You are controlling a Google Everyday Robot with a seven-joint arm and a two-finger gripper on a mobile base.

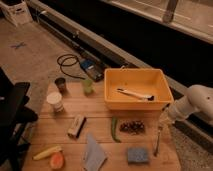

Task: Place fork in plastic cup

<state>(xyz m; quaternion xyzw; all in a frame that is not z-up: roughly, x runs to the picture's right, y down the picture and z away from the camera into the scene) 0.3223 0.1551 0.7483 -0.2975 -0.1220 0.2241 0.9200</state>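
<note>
The slim silver fork (157, 138) stands steeply near the table's right edge. Its lower end is next to a blue sponge (137, 155) and its upper end is at my gripper (162, 119). The gripper is at the end of the white arm (194, 102), which reaches in from the right, just in front of the yellow bin. It grips the fork. The translucent light-green plastic cup (88, 86) stands upright at the far side of the table, left of the bin and far from the gripper.
A yellow bin (112, 100) holds a pale-handled utensil (135, 94). On the wooden table are a white cup (55, 101), a dark grey cup (61, 83), a green pepper (114, 129), a dark cluster (131, 127), a small block (76, 125), a blue cloth (94, 152), and yellow and orange items at the front left.
</note>
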